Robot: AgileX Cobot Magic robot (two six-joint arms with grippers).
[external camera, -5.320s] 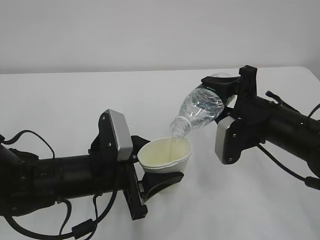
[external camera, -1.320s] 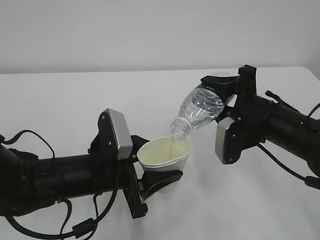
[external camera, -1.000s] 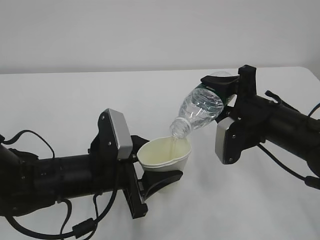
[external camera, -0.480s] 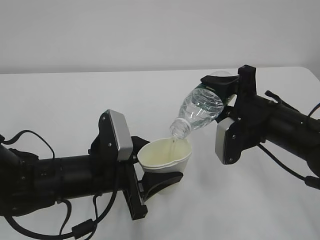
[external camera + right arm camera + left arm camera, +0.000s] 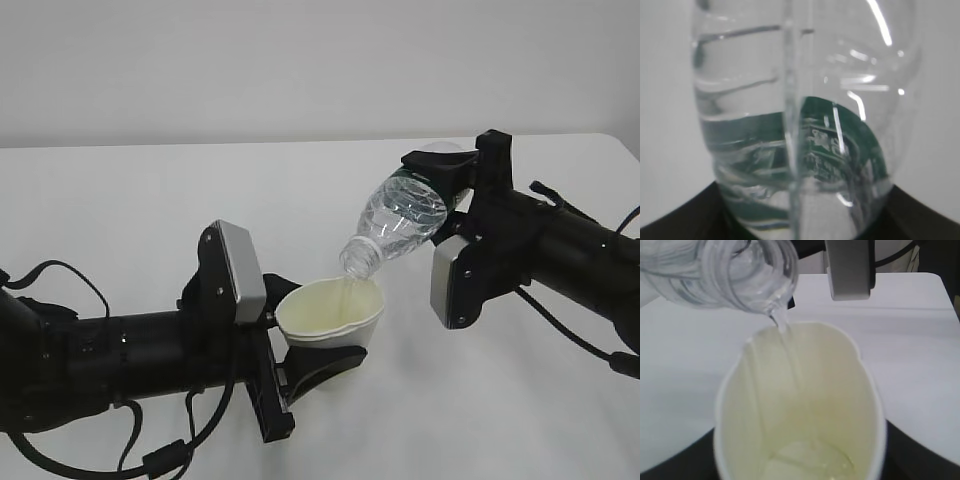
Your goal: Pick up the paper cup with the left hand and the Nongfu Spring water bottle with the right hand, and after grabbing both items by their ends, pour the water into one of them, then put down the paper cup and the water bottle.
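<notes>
I keep the left gripper [image 5: 318, 352] clamped on the cup [image 5: 331, 312] base, leaving its mouth clear above the desk [image 5: 120, 200]. The right gripper [image 5: 447, 190] grips the bottle [image 5: 400, 218] base, so its neck tilts just above the cup rim and water [image 5: 785, 332] falls inside.

In the left wrist view the Nongfu Spring water bottle [image 5: 720, 270] is cut off by the top edge, and the paper cup [image 5: 800, 405] runs off the bottom. The right wrist view shows only a blurred, cropped stretch of the bottle, its label print unreadable.
</notes>
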